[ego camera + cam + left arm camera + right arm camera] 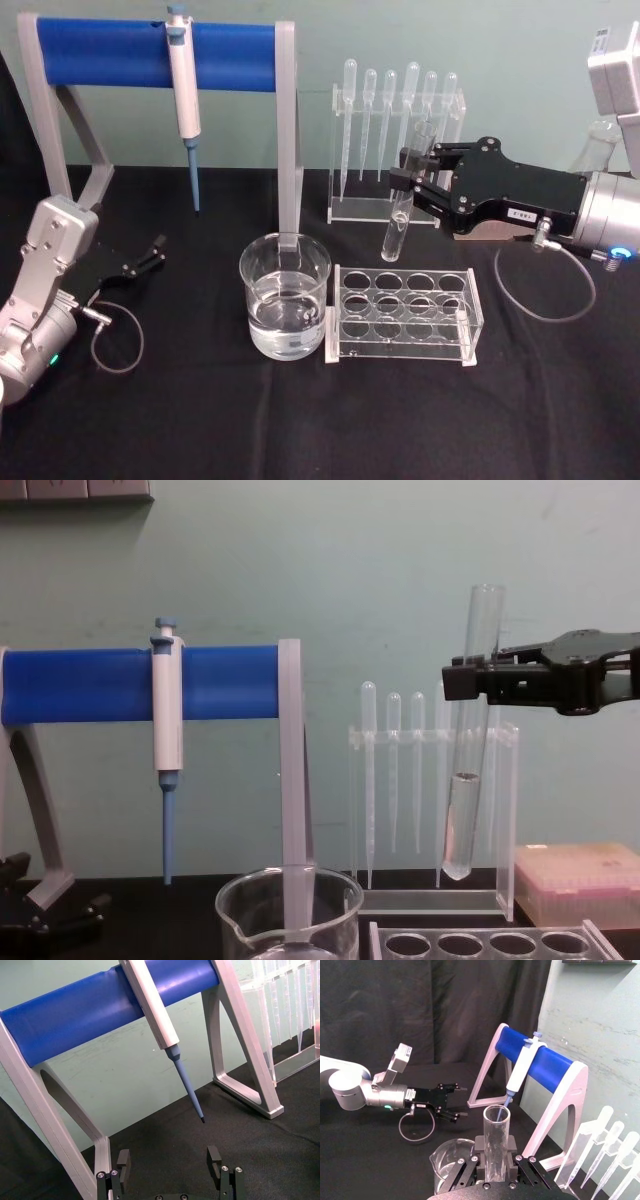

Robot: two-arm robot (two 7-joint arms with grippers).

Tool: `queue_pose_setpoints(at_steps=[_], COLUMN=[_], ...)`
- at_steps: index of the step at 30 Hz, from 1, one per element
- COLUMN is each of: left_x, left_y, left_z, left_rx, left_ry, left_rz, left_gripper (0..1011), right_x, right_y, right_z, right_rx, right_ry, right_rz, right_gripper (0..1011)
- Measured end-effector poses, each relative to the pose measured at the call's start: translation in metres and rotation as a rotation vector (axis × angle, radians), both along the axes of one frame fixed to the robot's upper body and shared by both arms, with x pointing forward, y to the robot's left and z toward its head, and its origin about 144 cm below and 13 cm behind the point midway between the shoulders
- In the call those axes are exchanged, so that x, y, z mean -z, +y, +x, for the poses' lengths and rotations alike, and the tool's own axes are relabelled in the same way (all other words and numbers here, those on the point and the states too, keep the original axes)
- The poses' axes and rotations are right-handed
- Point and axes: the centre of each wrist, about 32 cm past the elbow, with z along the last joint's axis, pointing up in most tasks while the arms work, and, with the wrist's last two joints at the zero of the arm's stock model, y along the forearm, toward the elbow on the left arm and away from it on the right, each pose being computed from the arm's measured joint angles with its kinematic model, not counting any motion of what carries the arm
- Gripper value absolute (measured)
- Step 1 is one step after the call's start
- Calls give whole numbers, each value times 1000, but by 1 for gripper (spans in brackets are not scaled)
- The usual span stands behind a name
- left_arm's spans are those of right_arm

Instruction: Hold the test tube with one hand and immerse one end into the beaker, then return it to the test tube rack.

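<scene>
Test tube near upright, clamped aloft by level right gripper, left gripper parked, jaws apart

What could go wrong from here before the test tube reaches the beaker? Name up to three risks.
1. The test tube hangs tilted in the right end effector, pinched on smooth glass; it might slip.
2. Lowered off-centre, its rounded bottom could strike the beaker rim or the test tube rack beside it.
3. It holds some liquid; more tilt might spill it.
The left end effector is parked, open, at the left.
</scene>
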Motion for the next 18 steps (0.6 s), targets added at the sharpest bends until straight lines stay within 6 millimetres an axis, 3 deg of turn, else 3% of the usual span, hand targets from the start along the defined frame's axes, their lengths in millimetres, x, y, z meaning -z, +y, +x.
queue_pose_setpoints(at_steps=[18], left_x=[0], left_y=[0], left_z=[0], left_rx=[0], left_ry=[0], left_rz=[0], left_gripper=[1000], right_x=[0], right_y=[0], right_z=[0], right_rx=[0], right_ry=[0], right_rz=[0], right_gripper=[236])
